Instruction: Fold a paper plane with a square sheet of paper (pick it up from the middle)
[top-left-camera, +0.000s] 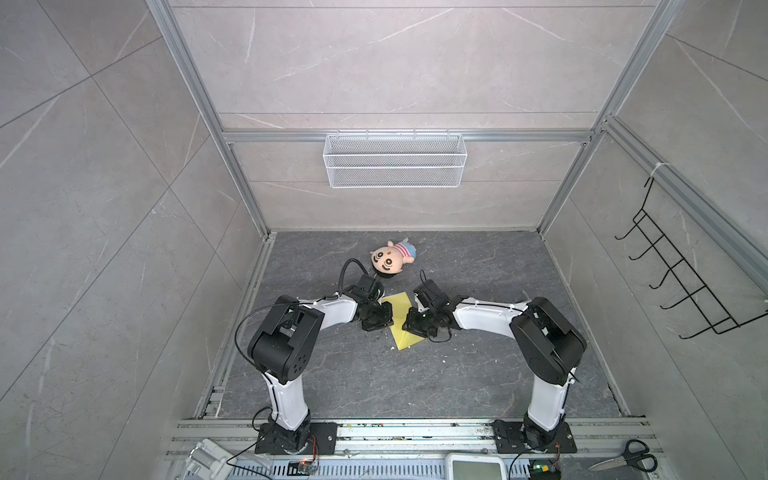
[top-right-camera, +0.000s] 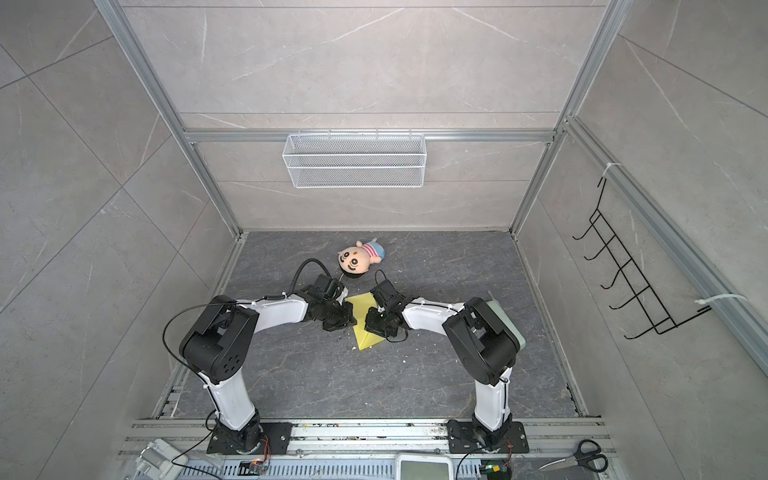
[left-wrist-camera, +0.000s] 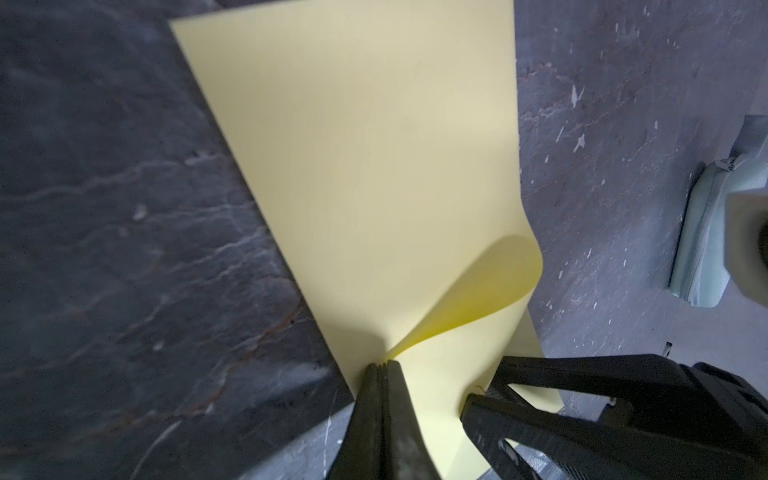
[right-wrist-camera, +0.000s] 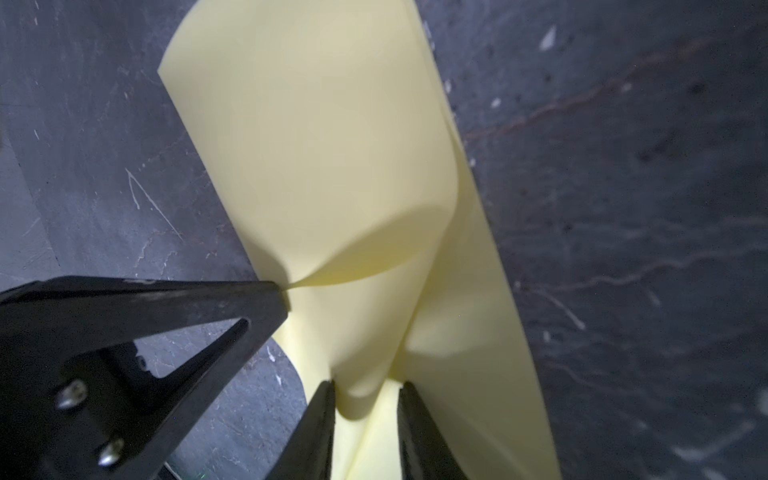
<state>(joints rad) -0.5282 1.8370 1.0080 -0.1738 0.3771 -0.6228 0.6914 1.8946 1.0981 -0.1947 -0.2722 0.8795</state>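
Front rail: scissors (top-left-camera: 627, 457) lie at the right, well apart from the work.
Left gripper (left-wrist-camera: 380, 368): the fingers are fully closed. They pinch the paper at the point where its two layers come together.
Right gripper (right-wrist-camera: 368, 386): the fingers are only partly closed. A soft bulge of the paper stands between them and does not fill the gap, so I judge that they hold nothing.
Paper: the square sheet of paper (top-left-camera: 405, 336) is in the middle of the table (top-left-camera: 478, 374), between the two grippers. It is bent over itself in a rounded loop.
At the side: a pale green pad (left-wrist-camera: 702, 241) lies near the right arm, apart from the paper.
Behind: a plush doll (top-left-camera: 390, 259) lies just beyond the grippers and does not touch the sheet.
Back wall: a wire basket (top-left-camera: 395, 162) hangs there.
Done: the sheet is taken near its middle and doubled over.
Left: I judge this an early stage. The loop is not pressed into a sharp crease, and no pointed nose or wings show, so almost all the folds remain.
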